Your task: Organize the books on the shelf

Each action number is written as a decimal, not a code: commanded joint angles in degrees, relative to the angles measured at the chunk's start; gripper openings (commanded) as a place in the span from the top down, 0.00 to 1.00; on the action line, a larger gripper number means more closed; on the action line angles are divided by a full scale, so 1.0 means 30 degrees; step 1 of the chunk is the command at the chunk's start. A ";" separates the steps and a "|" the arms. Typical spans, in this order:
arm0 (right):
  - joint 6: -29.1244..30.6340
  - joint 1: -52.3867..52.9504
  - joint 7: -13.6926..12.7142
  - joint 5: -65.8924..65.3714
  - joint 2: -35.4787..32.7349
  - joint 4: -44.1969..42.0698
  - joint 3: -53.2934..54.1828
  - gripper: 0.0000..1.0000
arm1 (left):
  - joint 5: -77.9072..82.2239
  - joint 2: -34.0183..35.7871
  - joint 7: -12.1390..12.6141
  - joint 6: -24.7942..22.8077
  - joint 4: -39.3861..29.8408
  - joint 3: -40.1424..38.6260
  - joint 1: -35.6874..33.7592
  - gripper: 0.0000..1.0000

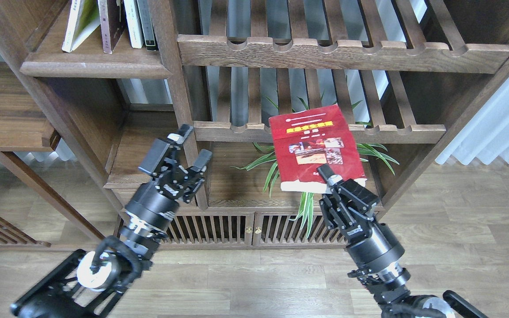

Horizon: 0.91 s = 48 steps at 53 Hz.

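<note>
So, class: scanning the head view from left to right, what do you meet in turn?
Upright books on the shelf → left gripper, jaws open → spider plant → red book held in the right gripper → white curtain.

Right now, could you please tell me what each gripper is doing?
Left gripper: open, empty.
Right gripper: closed on the red book.

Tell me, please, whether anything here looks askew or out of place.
The red book is off any shelf: the right claw holds it by its lower edge, tilted in mid-air before the slatted rack. On the upper-left shelf, the yellow-green book leans. The left claw is open and empty.
</note>
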 commanded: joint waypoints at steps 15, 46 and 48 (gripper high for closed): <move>0.0000 0.0423 -0.0024 -0.0170 0.0440 -0.0116 -0.1363 0.96 | -0.1860 0.0099 0.0255 0.0000 -0.0011 0.1024 -0.1067 0.02; 0.0000 0.0863 -0.0054 -0.0551 0.0440 -0.0116 -0.2389 0.96 | -0.2417 0.0568 0.0929 0.0000 -0.0333 0.3163 -0.1390 0.02; 0.0000 0.0863 -0.0054 -0.0580 0.0469 -0.0116 -0.2476 0.96 | -0.2417 0.0597 0.0929 0.0000 -0.0333 0.3251 -0.1565 0.02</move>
